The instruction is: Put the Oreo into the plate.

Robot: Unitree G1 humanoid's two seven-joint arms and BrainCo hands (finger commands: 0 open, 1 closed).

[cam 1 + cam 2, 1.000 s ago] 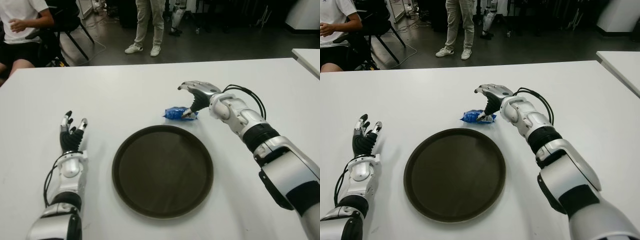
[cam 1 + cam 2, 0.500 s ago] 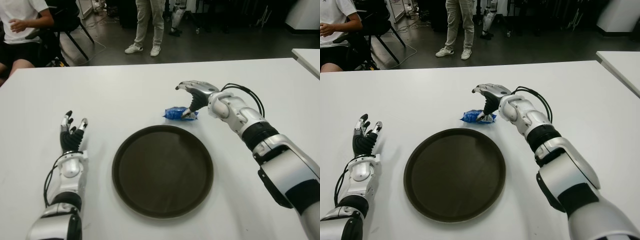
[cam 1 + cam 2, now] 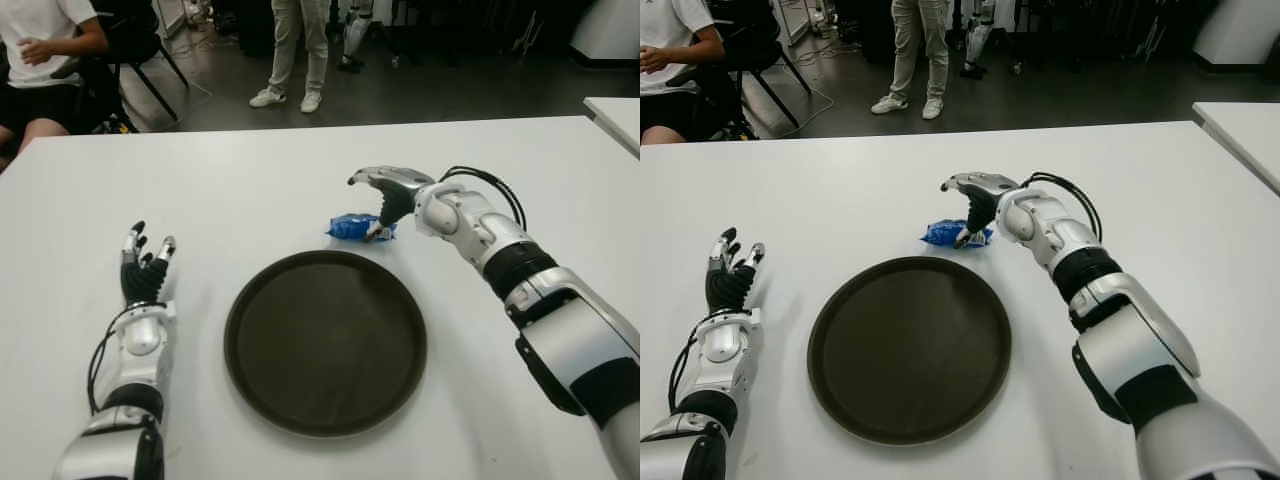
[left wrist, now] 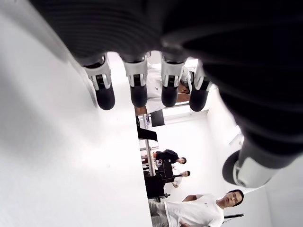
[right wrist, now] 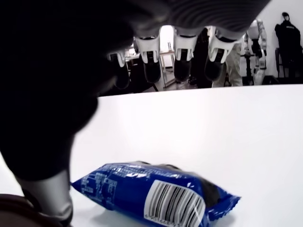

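The Oreo is a blue packet (image 3: 350, 227) lying flat on the white table (image 3: 230, 190), just beyond the far rim of the round dark plate (image 3: 325, 340). My right hand (image 3: 366, 208) arches over the packet's right end. Its fingers (image 5: 182, 59) stretch out above the packet (image 5: 156, 196), the thumb tip comes down beside it, and nothing is clasped. The plate holds nothing. My left hand (image 3: 145, 265) shows at the left of the plate, its fingers (image 4: 137, 87) straight and spread.
A seated person (image 3: 45, 50) is beyond the table's far left corner, and another person's legs (image 3: 295, 50) stand past the far edge. A second white table (image 3: 615, 115) starts at the right.
My right hand has crept slightly to the left, reaching its fingers further over the packet. The packet, plate and left hand have not moved.
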